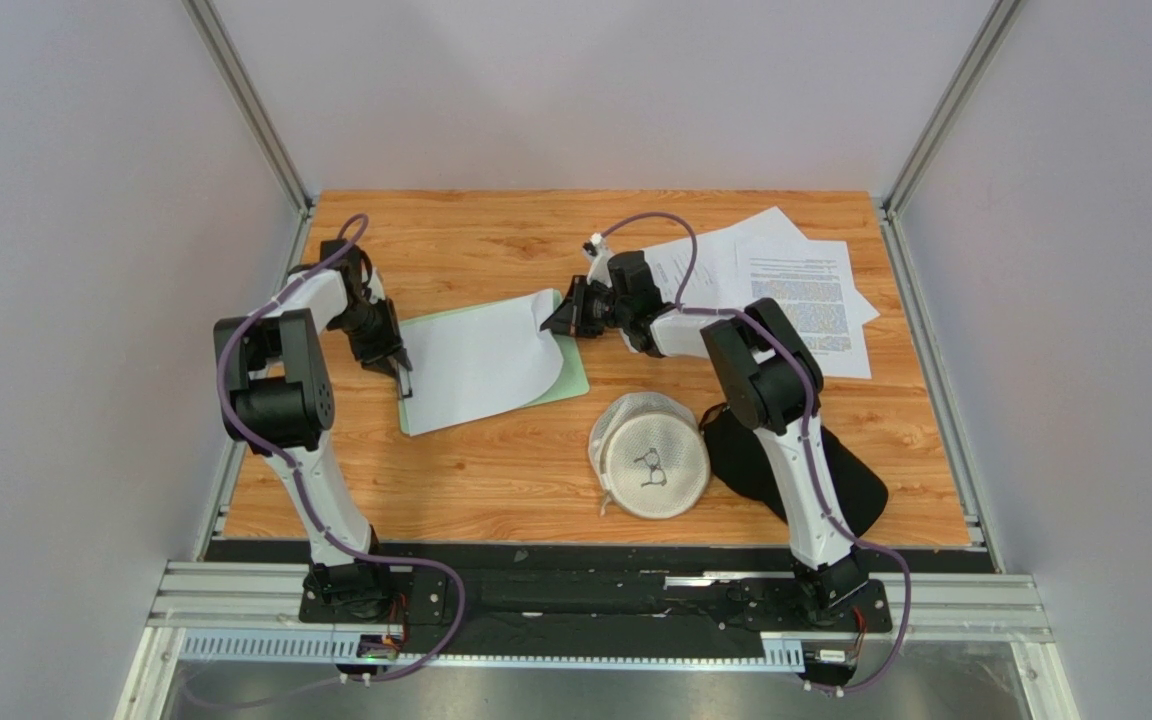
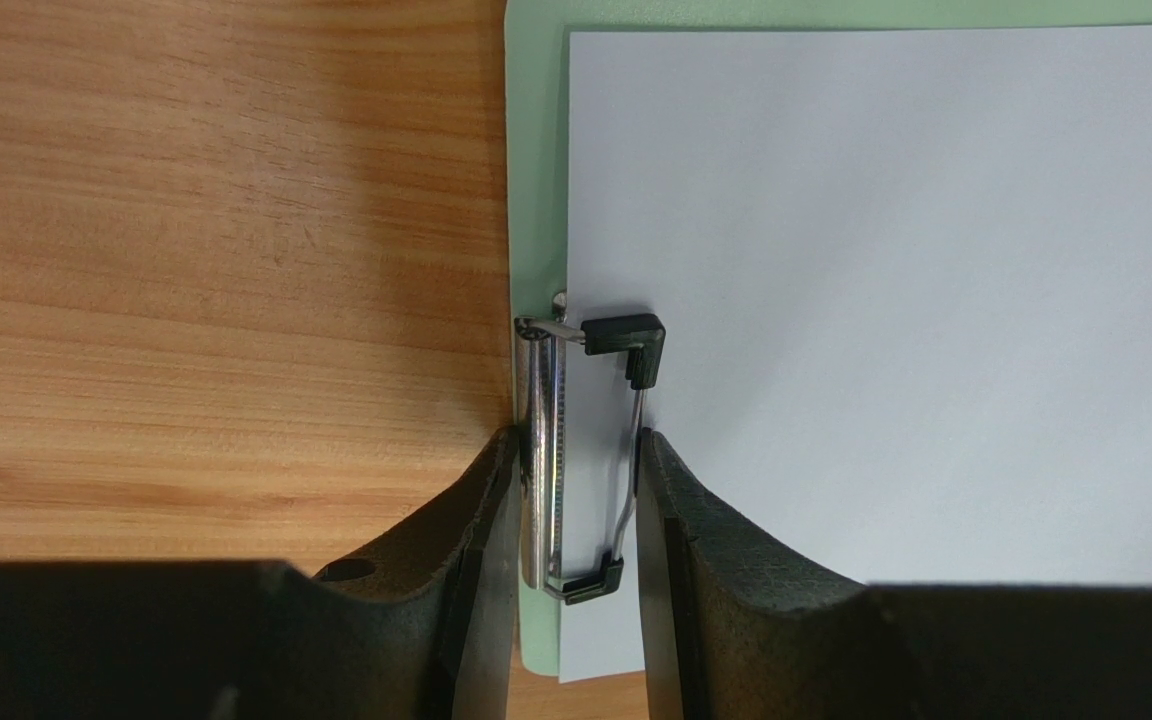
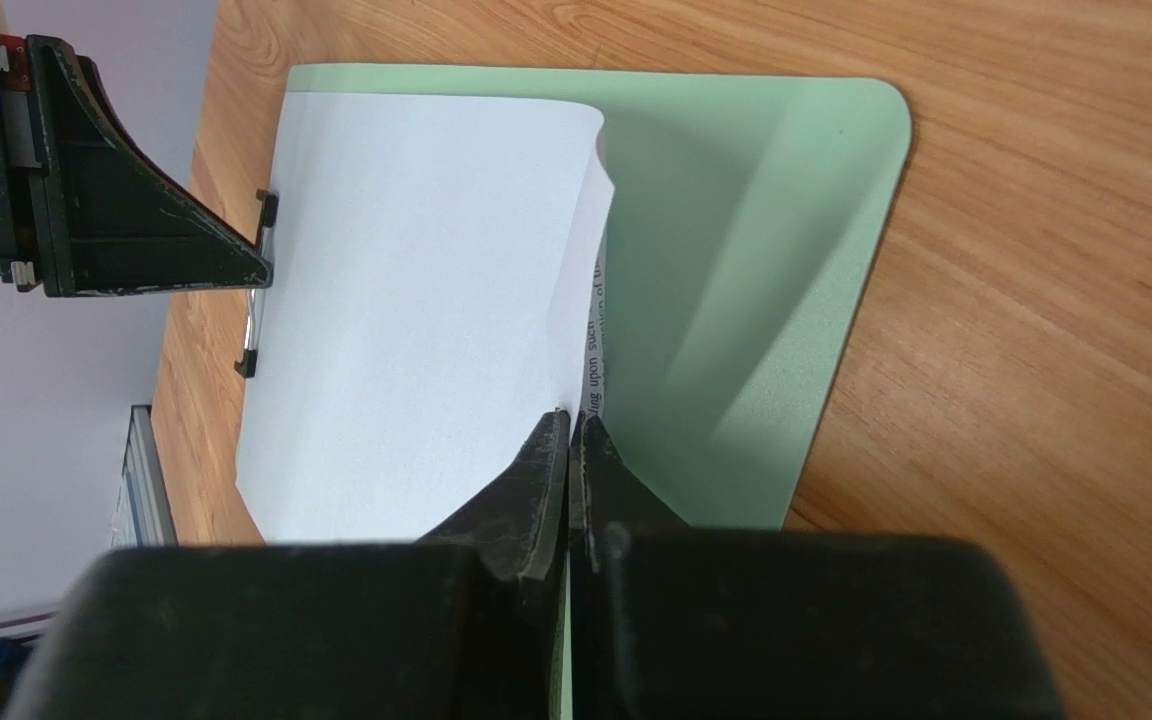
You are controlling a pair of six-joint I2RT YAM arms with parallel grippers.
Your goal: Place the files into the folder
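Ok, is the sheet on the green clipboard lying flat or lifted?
Lifted at one end: the right gripper pinches that edge of the sheet up off the folder, printed underside showing.

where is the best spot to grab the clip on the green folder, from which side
Pinch across the clip at mid-length: one finger on the metal roll at the short edge of the folder, the other on the wire lever over the white sheet. Come from above that edge, as the left gripper does. Roll and lever run parallel, so a squeeze across them should work.
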